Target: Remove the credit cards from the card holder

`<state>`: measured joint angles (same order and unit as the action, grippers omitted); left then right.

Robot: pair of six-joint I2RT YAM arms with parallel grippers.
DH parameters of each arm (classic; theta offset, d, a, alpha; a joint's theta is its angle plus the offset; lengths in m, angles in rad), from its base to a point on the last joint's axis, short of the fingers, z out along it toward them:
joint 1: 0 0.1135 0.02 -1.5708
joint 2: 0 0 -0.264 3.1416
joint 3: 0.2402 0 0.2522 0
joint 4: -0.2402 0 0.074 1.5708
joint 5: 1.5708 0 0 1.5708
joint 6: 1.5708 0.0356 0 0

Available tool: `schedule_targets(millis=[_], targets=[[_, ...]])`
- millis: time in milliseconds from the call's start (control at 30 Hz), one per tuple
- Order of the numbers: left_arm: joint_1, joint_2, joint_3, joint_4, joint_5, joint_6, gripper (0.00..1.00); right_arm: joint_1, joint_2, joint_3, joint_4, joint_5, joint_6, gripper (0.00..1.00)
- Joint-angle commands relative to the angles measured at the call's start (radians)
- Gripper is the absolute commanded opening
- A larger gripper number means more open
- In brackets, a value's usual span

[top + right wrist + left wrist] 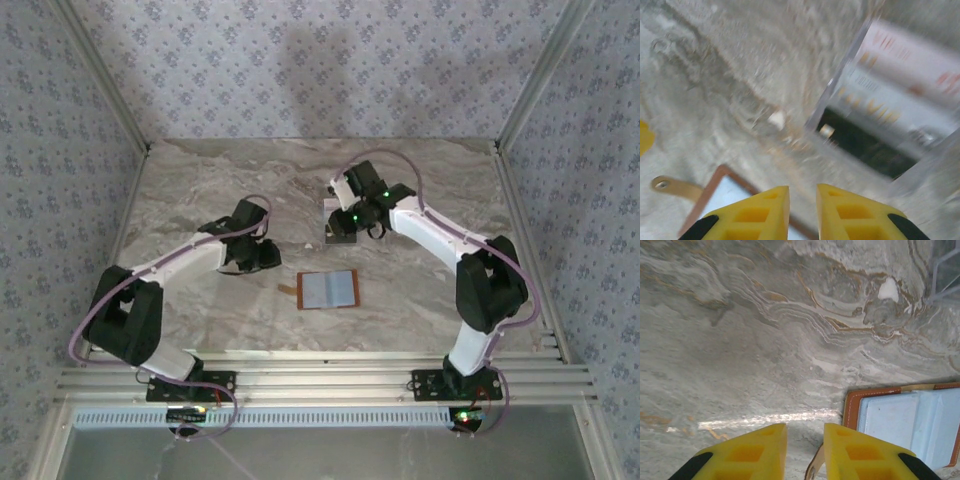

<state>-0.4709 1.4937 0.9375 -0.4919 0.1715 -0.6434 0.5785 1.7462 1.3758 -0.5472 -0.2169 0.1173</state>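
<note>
Yellow fingers (pixel 755 452) of my left gripper (pixel 805 452) sit closest to the lens. They are parted by a narrow gap, with nothing pinched between them, over the marbled table (pixel 765 340). My right gripper (pixel 802 212) looks the same, its fingers a little apart and holding nothing.

The card holder (pixel 328 289) lies opened flat near the middle of the table, between my two arms, with its grey lining facing up. From above, its long axis runs left to right. Its thin tab (pixel 288 290) sticks out of the left short edge, toward my left arm.

My left wrist camera catches one tan-bordered corner and a stretch of pale lining; the rest is cut off by the right and bottom edges. The tab's end peeks out low in the gap between my fingers. I cannot tell whether anything sits in the pockets.

My right wrist picture is smeared. A corner of the holder and its tab show at lower left. To the right is a clear tray (pixel 837 80) with the credit cards (pixel 900 80) inside, a pale printed one and a dark card (pixel 865 145) below it. The smaller print is unreadable, and the tray's far end runs out of frame. From above, the tray lies near the holder, beyond its far edge, partly hidden under my right gripper.
</note>
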Motion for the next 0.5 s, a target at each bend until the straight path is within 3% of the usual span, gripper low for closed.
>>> schedule_targets(millis=[0,167,467], targets=[[0.034,-0.058,-0.013,0.019,0.017,0.024,0.27,0.053,-0.031,-0.064,-0.007,-0.086,0.247,0.22],[0.078,-0.108,-0.042,0.029,0.027,0.029,0.27,0.144,-0.024,-0.148,0.042,-0.177,0.385,0.23],[0.098,-0.165,-0.080,0.047,0.046,0.033,0.27,0.264,0.074,-0.136,0.063,-0.151,0.488,0.28]])
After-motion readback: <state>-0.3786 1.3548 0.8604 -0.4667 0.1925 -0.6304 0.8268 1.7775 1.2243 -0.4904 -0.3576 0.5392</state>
